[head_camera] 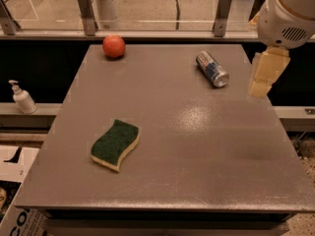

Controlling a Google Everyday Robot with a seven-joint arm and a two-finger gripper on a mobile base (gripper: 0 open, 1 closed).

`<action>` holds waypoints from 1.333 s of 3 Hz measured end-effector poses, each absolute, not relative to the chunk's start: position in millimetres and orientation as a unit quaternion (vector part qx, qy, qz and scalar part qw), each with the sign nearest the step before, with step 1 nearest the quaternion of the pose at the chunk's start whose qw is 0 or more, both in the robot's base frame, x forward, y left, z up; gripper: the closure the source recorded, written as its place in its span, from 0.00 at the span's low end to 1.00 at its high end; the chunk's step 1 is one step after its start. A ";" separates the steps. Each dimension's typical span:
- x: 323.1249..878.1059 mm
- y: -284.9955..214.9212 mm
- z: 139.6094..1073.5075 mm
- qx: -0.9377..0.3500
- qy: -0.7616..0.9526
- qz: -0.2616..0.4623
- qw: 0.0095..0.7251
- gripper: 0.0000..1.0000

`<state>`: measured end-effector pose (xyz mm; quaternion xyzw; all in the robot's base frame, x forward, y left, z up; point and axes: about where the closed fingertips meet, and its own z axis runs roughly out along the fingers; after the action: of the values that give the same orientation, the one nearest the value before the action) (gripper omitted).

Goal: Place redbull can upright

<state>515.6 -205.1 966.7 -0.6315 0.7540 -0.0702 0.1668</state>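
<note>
The redbull can lies on its side on the grey table, at the far right, with its shiny silver end turned toward the front right. It is blue and silver with a red mark. My gripper hangs from the white arm above the table's right edge, a short way to the right of the can and not touching it. It holds nothing that I can see.
A green sponge lies at the front left of the table. A red-orange ball-like fruit sits at the far left. A white pump bottle stands on a ledge left of the table. A railing runs behind.
</note>
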 end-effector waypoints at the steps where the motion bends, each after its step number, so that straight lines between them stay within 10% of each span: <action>1: 552.0 -210.3 955.9 -0.597 0.780 -0.094 0.162 0.00; 4: 604.5 -231.6 930.5 -0.458 0.869 -0.092 0.165 0.00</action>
<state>604.5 -231.6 930.5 -0.4575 0.8690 -0.0917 0.1647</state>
